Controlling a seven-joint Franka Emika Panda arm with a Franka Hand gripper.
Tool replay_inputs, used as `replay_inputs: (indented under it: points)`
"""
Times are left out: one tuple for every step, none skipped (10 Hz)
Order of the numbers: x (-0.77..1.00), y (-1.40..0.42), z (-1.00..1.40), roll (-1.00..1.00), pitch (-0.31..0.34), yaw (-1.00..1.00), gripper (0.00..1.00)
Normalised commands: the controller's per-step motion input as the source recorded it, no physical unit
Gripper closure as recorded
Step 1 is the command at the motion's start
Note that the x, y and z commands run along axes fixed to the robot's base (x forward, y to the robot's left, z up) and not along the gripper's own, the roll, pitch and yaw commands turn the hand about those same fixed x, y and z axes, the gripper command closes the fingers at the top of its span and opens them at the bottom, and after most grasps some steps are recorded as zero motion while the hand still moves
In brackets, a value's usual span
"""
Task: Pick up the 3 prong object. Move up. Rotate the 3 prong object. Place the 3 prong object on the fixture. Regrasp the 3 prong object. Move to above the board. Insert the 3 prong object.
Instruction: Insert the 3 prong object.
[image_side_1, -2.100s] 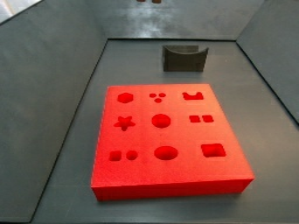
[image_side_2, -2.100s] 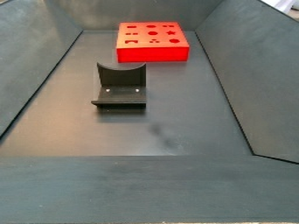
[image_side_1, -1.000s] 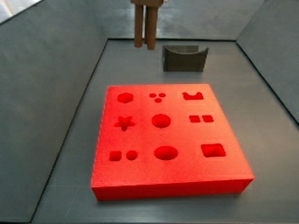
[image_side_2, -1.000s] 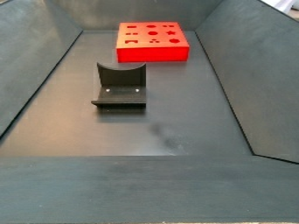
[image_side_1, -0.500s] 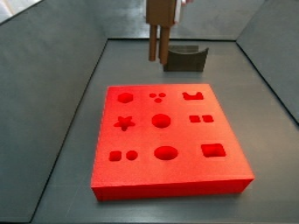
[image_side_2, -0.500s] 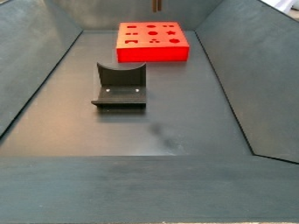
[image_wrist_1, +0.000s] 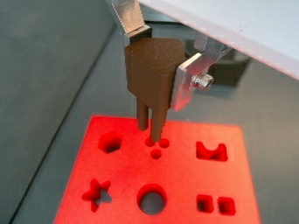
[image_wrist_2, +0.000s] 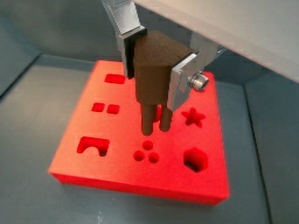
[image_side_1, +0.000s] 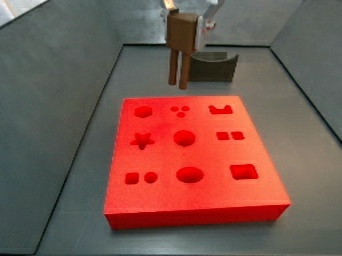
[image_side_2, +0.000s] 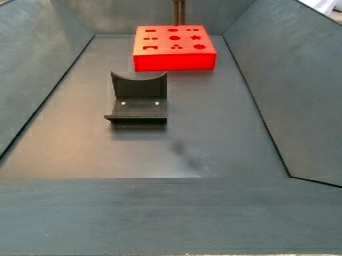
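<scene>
Above the board (image_wrist_2: 87, 131), the gripper (image_wrist_2: 158, 74), clamped on the 3 prong object (image_wrist_2: 152, 87), should probably settle its prongs squarely over the three small dots (image_wrist_2: 147, 156) before descending.

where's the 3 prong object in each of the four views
Wrist view: the 3 prong object hangs clamped in the gripper, prongs down over the board.
Wrist view: the same piece, above the three small dots.
Side view: top centre, beside the fixture.
Side view: only a thin sliver shows above the board's far edge.
Shared landmark: the red board.
</scene>
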Motion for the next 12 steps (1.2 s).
replay_inputs:
  points:
    - [0.18,0.03,0.00,-0.04,-0.003,-0.18,1.00]
    - [0.00,0.00,0.00,0.00,0.000,-0.01,1.00]
    - [0.00,0.00,-0.09,0.00,0.000,-0.24,1.00]
    - [0.00,0.00,-0.15,0.00,0.000,-0.37,1.00]
    - [0.00,0.00,-0.14,0.00,0.000,-0.40,1.00]
    - [0.00,0.00,-0.15,0.00,0.000,-0.45,1.00]
    - [0.04,0.00,-0.19,0.00,0.000,-0.43,1.00]
    - [0.17,0.00,-0.20,0.00,0.000,-0.40,1.00]
    - [0.17,0.00,-0.26,0.01,0.000,-0.37,1.00]
    - [0.13,0.00,-0.27,0.03,0.000,-0.34,1.00]
    - [0.00,0.02,-0.25,0.03,0.000,-0.25,1.00]
    - [0.00,0.05,-0.19,0.01,0.000,-0.16,1.00]
